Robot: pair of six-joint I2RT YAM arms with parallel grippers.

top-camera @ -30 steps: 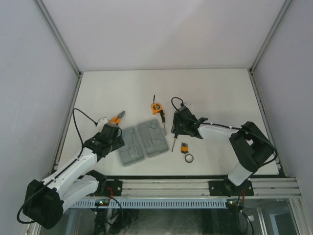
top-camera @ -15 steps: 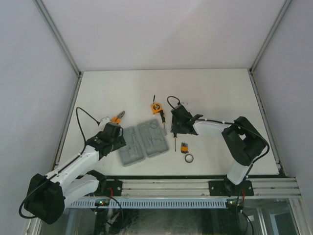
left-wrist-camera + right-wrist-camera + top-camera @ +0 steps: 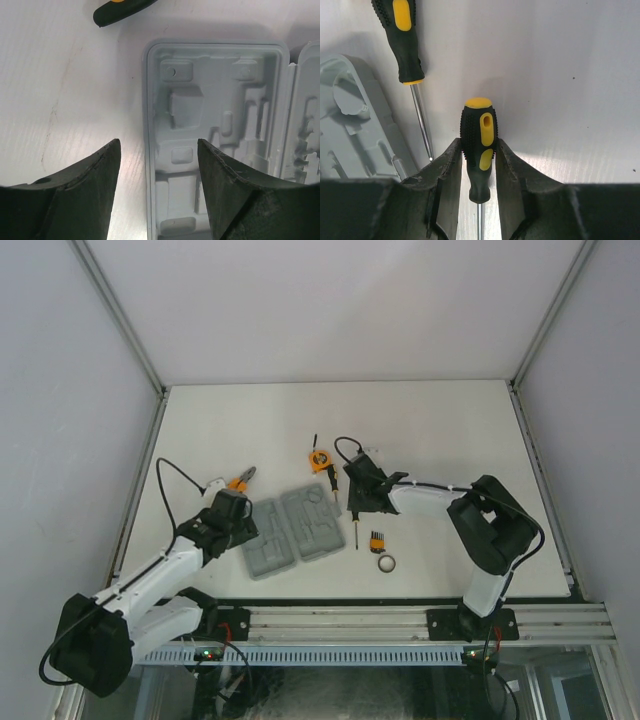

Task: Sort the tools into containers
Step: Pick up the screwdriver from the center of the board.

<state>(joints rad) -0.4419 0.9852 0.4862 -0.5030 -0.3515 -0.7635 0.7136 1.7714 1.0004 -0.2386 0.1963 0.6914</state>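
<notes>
The step in hand is the pickup of 1 of the 2 screwdrivers. The right end effector (image 3: 477,150) is clenched on the black-and-yellow handle of the screwdriver (image 3: 479,120), with a finger pressed to each side. The tool appears to lie on the table (image 3: 440,430) just right of the open grey case (image 3: 295,528), its shaft pointing toward the near edge. The second screwdriver (image 3: 400,35) lies to its far left, along the case's right edge. The left end effector (image 3: 158,150) hangs released over the case's left rim, jaws apart and holding nothing, with the pliers (image 3: 240,480) just beyond. The case's recesses look unfilled, so by my judgement none of the sorting is done; the tape measure (image 3: 318,460), bit set (image 3: 377,539) and ring (image 3: 386,563) also lie on the table. Next, I judge, the right arm needs a firm lift and a short carry left, then a lowering with the shaft lined up with a long recess.
</notes>
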